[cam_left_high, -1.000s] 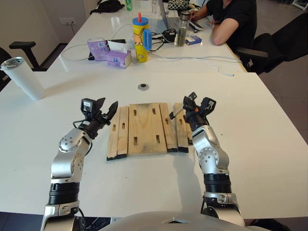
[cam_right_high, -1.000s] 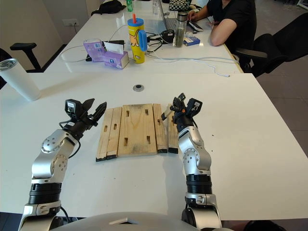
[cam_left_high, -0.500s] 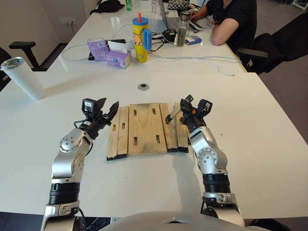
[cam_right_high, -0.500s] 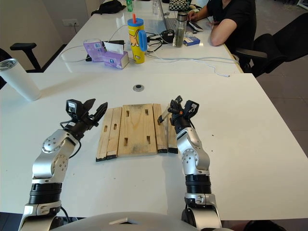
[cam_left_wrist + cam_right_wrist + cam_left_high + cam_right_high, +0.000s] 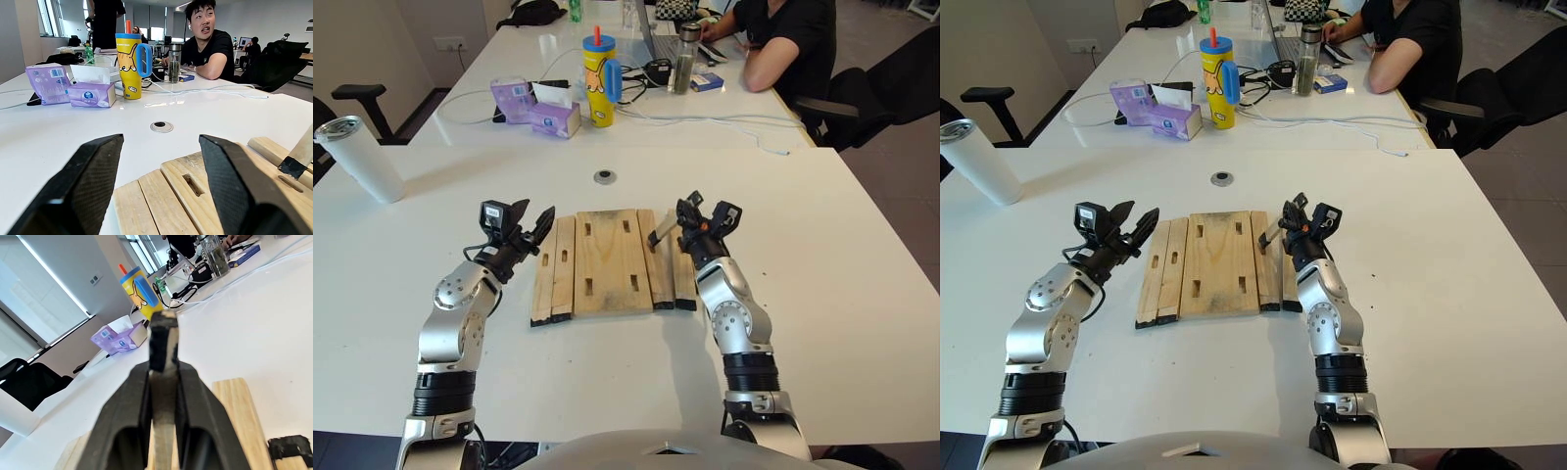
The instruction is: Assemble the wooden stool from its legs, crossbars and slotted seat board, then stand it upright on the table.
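Wood sits in the right hand (image 5: 690, 217): its fingers are clamped on a black-tipped crossbar (image 5: 662, 233), tilted above the slats (image 5: 677, 276) beneath that hand, beside the seat board (image 5: 610, 260). The left hand (image 5: 532, 221) hovers, fingers apart, beside the outer slats (image 5: 553, 269). Boards lie flat on the white bench (image 5: 822, 255).

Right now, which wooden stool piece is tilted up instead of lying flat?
The narrow piece clamped in the right gripper, at the row's right side; the seat board and the other slats lie flat.
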You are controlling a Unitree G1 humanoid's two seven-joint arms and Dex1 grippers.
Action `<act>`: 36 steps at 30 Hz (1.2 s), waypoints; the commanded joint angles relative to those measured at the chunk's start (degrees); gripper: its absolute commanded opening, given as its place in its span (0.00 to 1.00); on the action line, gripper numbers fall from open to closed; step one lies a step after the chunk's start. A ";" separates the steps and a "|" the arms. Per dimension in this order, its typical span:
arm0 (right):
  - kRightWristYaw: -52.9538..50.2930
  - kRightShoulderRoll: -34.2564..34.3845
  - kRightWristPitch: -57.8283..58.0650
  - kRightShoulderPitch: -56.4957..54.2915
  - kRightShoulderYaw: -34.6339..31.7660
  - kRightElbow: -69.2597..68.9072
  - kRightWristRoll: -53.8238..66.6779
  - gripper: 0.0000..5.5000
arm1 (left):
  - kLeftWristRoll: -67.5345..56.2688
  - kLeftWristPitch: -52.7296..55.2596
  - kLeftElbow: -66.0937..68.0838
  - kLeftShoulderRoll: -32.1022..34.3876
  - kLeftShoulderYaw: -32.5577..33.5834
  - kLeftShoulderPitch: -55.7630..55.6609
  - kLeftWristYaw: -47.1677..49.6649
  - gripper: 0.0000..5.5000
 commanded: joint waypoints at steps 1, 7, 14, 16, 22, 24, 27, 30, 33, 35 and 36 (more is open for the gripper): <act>-0.72 2.73 1.23 0.55 -0.45 -0.78 0.91 0.08 | 0.47 0.13 0.09 0.03 -0.08 -0.35 -0.01 0.52; -1.13 2.52 2.90 1.17 0.41 -0.83 0.17 0.08 | 0.47 0.25 -0.12 -0.07 -0.14 -0.38 0.17 0.52; -3.42 2.19 3.80 2.52 0.51 -0.42 -2.09 0.08 | 0.38 0.42 -0.37 0.11 -0.04 -0.09 0.15 0.52; -4.08 1.96 3.95 3.03 0.59 -0.77 -2.49 0.08 | 0.36 0.48 -0.49 0.25 -0.01 0.01 0.06 0.52; -7.00 0.02 5.05 3.65 1.33 1.99 -6.53 0.08 | 0.56 0.49 -0.42 0.31 -0.14 0.01 0.03 0.52; -7.55 -0.62 5.48 3.58 1.79 3.14 -8.07 0.08 | 0.62 0.47 -0.40 0.33 -0.17 -0.04 0.03 0.52; -8.00 -1.58 5.15 3.88 3.35 3.92 -11.47 0.08 | 0.59 0.62 -0.52 0.36 -0.20 -0.14 0.01 0.52; -7.20 -2.53 3.97 4.18 5.38 4.76 -15.23 0.08 | 0.55 0.80 -0.66 0.38 -0.23 -0.30 -0.03 0.52; -6.40 -3.55 1.39 4.69 6.88 7.31 -18.85 0.08 | 0.56 0.98 -0.73 0.39 -0.33 -0.50 -0.08 0.52; -5.98 -4.16 -0.61 5.52 7.63 8.53 -20.90 0.08 | 0.53 1.03 -0.67 0.42 -0.33 -0.71 -0.16 0.52; -5.78 -4.51 -1.65 5.96 8.07 9.13 -22.12 0.08 | 0.55 1.01 -0.56 0.44 -0.33 -0.80 -0.19 0.52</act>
